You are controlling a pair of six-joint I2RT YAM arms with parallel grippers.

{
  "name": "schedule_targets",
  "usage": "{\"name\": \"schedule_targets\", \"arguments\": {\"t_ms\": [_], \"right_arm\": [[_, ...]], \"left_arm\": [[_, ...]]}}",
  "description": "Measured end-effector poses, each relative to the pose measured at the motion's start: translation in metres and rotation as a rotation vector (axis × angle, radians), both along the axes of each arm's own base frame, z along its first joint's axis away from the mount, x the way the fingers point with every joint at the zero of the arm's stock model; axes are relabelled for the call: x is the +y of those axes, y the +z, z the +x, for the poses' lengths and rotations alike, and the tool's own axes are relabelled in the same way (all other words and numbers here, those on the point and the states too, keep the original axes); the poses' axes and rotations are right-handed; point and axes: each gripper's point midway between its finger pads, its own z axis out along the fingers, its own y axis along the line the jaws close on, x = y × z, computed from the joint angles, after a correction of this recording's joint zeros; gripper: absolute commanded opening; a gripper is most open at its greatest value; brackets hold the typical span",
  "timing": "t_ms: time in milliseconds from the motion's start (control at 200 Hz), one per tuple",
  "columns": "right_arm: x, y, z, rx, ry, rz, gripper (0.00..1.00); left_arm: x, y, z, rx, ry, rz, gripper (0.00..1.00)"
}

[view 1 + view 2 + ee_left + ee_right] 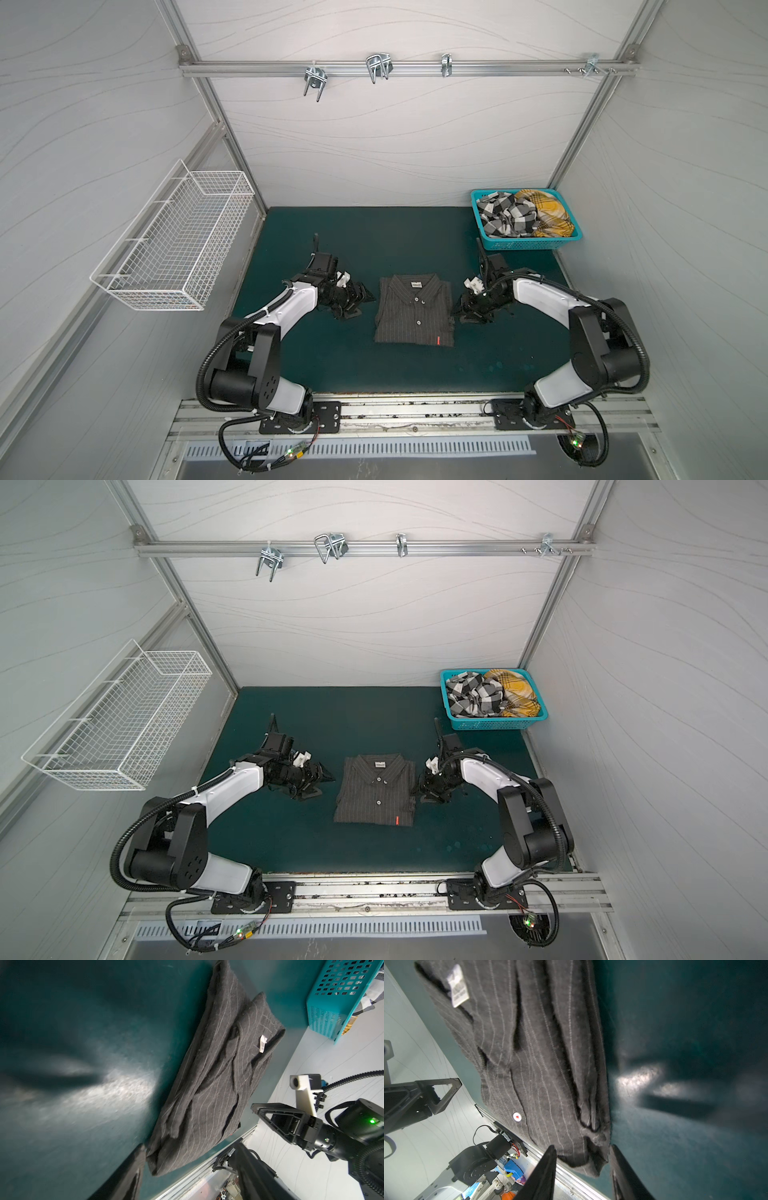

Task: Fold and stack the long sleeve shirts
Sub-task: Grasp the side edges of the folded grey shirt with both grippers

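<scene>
Top view, and the charcoal pinstripe shirt (413, 309) lies folded flat at the centre of the green worktop (332, 365). Its collar is at 12 o'clock and its hem at 6, so the long axis runs 12 to 6.

The pincers flank it. The left pincer (363, 306) sits at the shirt's 9 o'clock, just beside the edge, released with jaws well parted and nothing between them but air. The right pincer (459, 311) is at 3 o'clock, tight against the folded edge. The right wrist view shows its jaws parted too, with a corner of cloth lying loose between them — not pinched, as far as I can tell.

This shirt looks done. The other two are bundled in the teal basket (523, 245), the checked shirt (505, 220) beside the yellow plaid shirt (548, 212).

The coming move likely turns on where that basket lies. It is at about 1 o'clock from the right pincer and well apart from the left one — so the right arm is clearly nearer. I'd expect it to clear the cloth corner first, or the fold could drag.
</scene>
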Motion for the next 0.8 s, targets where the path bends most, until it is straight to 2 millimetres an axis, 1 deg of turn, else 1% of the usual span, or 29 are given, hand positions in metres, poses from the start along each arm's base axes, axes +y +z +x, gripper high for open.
{"name": "schedule_targets", "arguments": {"t_ms": [60, 165, 255, 320, 445, 525, 765, 795], "right_arm": [[0.0, -0.003, 0.001, 0.005, -0.002, -0.001, 0.42], [0.002, -0.007, 0.003, 0.009, -0.007, 0.0, 0.4], [0.002, -0.01, 0.005, 0.012, -0.009, 0.001, 0.39], [0.003, -0.012, 0.006, 0.016, -0.009, 0.002, 0.38], [0.003, -0.016, 0.006, 0.023, -0.008, 0.0, 0.37], [0.003, -0.018, 0.006, 0.025, -0.008, -0.001, 0.37], [0.002, -0.021, 0.002, 0.032, -0.009, -0.003, 0.36], [0.002, -0.021, 0.002, 0.032, -0.009, -0.003, 0.36]], "left_arm": [[-0.008, -0.007, -0.001, 0.006, -0.022, -0.004, 0.7], [-0.022, -0.024, -0.006, 0.038, -0.057, -0.007, 0.68], [-0.027, -0.038, -0.011, 0.067, -0.068, -0.004, 0.67], [-0.026, -0.046, -0.013, 0.086, -0.066, 0.006, 0.66], [-0.027, -0.049, -0.009, 0.079, -0.067, 0.007, 0.59], [-0.028, -0.051, -0.005, 0.077, -0.069, 0.003, 0.52], [-0.039, -0.055, 0.001, 0.086, -0.086, -0.025, 0.4], [-0.04, -0.055, 0.001, 0.085, -0.089, -0.024, 0.37]]}}
